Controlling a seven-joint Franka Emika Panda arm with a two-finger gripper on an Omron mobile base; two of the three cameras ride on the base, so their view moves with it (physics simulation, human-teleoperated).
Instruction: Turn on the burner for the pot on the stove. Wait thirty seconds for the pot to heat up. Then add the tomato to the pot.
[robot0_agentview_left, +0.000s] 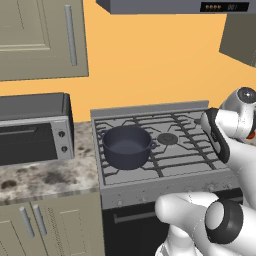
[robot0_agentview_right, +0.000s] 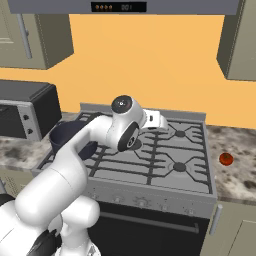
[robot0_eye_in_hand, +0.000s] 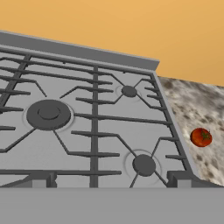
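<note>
Stove (robot0_eye_in_hand: 94, 127) grates; tomato (robot0_eye_in_hand: 201, 137) on speckled counter (robot0_eye_in_hand: 197, 109) beside

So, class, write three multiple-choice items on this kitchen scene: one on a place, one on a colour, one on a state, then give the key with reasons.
1. Where does the small round red-orange tomato lie?
A. inside the pot
B. on the speckled stone counter right of the grey steel gas stove
C. on a burner grate

2. What colour is the wall behind the stove?
A. orange
B. white
C. green

3. What is in the deep dark charcoal-blue metal pot?
A. a tomato
B. a lid
C. nothing, it stands open and empty

Key: 1 B, the right base view shows it on the counter, apart from the stove; 2 A, orange shows behind the stove in every view; 3 C, the left base view shows its bare inside.
</note>
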